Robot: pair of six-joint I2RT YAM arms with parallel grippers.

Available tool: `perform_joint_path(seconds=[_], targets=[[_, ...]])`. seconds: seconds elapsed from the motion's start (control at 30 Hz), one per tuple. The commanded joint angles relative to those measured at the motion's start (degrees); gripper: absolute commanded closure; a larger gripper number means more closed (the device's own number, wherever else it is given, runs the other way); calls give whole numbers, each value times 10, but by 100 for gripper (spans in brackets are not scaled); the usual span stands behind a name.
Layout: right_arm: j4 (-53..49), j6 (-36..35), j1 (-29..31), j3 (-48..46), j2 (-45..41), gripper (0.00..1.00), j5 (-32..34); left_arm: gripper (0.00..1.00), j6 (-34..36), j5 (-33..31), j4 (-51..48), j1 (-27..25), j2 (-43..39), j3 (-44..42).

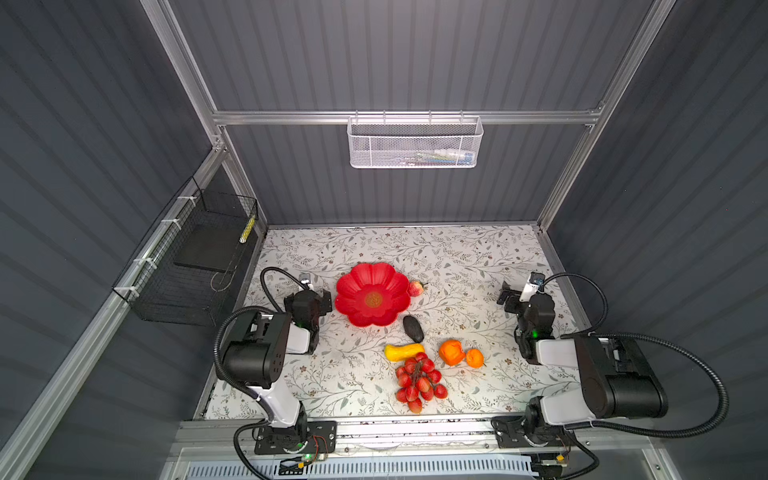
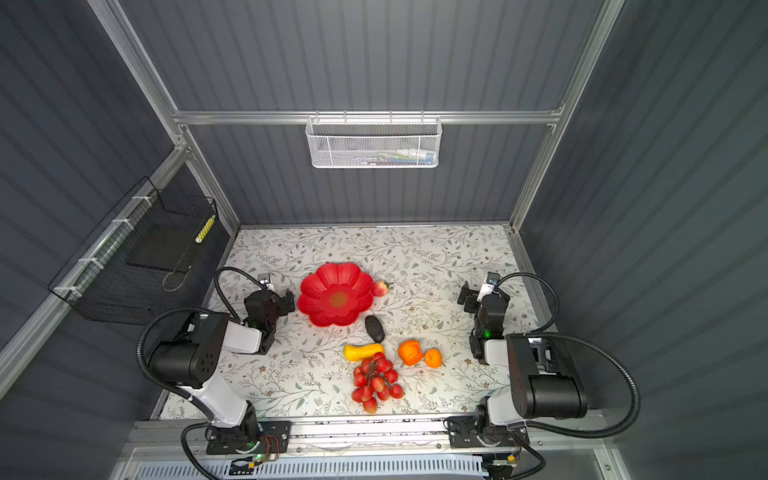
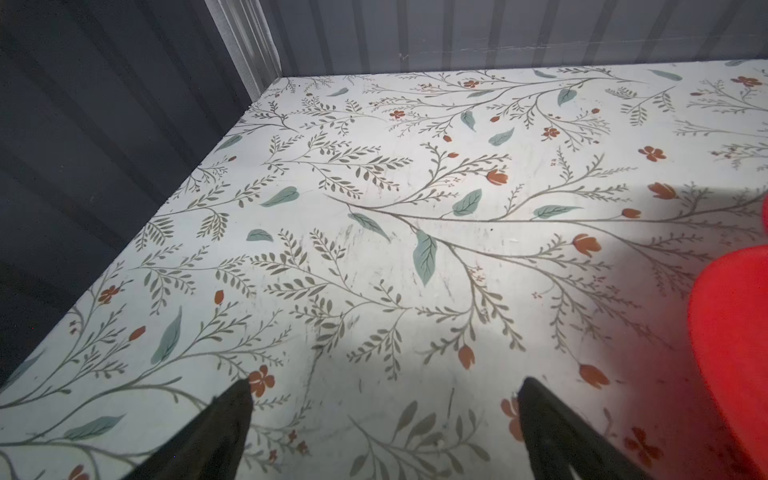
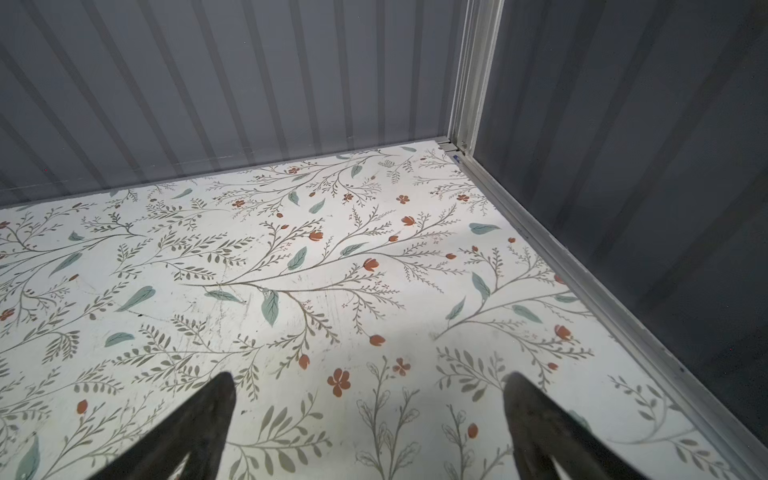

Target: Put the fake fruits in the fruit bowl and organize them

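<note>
Currently, the fruit bowl (image 1: 353,286) sits on the floral desk (image 1: 478,257), left of the middle in both top views, and every fake fruit lies outside it. The strawberry (image 1: 416,288) rests just beside the bowl's right rim. The avocado (image 1: 413,328) lies near the bowl's front-right edge, apart from it. Nearer the robot is the yellow gourd (image 1: 403,351), its right end meeting the top of the grape bunch (image 1: 419,382), which stretches toward the desk's front edge. Right of the gourd, the larger orange (image 1: 451,352) and the smaller orange (image 1: 474,358) sit just beside each other. The left claw (image 3: 385,386) hovers just left of the bowl, fingers spread wide with only bare desk between them. The right claw (image 4: 370,378), well apart from the fruits near the desk's right side, also stands wide apart and grips nothing.
</note>
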Motion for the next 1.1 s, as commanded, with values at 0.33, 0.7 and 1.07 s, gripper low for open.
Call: perform_joint_path(seconds=[0.33,0.7,1.07], targets=[[-3,4,-2,10,-3,1,10,0,-5,-6,11,3,2,8],[-2,4,-2,9,-3,1,10,0,-5,-5,12,3,1,7],[-446,161,29,197,-152,1,92,0,-118,14,-424,2,-196,195]])
